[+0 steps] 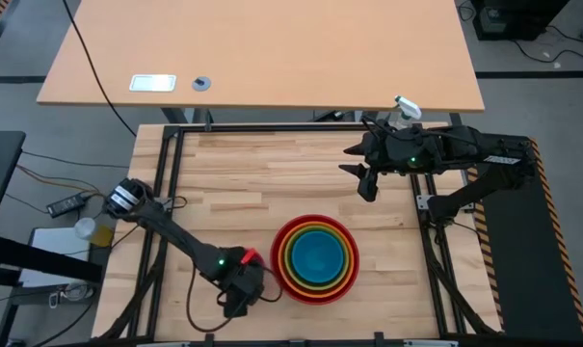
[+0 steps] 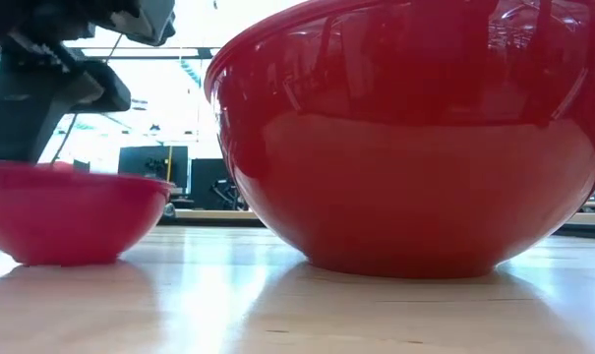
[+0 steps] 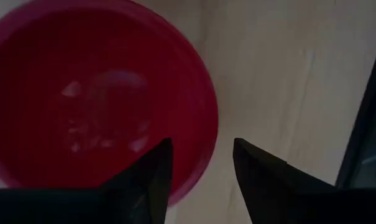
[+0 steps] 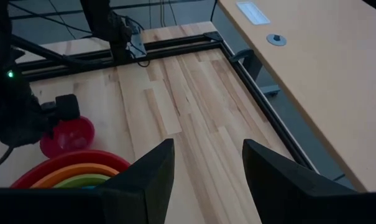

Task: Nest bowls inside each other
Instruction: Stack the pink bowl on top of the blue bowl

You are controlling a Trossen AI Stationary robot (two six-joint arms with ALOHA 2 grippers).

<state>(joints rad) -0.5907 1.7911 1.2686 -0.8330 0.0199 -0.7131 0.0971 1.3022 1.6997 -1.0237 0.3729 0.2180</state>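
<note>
The red bowl (image 1: 315, 258) stands near the table's front edge with the orange, olive-green and blue bowls (image 1: 317, 254) sitting inside it; it fills the low view (image 2: 415, 147). The small pink bowl (image 3: 94, 93) rests on its base on the table just left of that stack (image 2: 66, 211). My left gripper (image 3: 200, 168) hangs open over the pink bowl's rim, pointing down, with one finger above the bowl's inside and one outside it. Whether it touches the rim I cannot tell. My right gripper (image 4: 206, 168) is open and holds nothing, raised over the table's far right part (image 1: 368, 178).
A clear spray bottle (image 1: 404, 109) stands at the far right edge behind my right arm. Black frame rails (image 1: 166, 193) run along the table's sides. Bare wood lies across the far and middle left (image 1: 252, 173). A larger desk (image 1: 272, 48) stands beyond.
</note>
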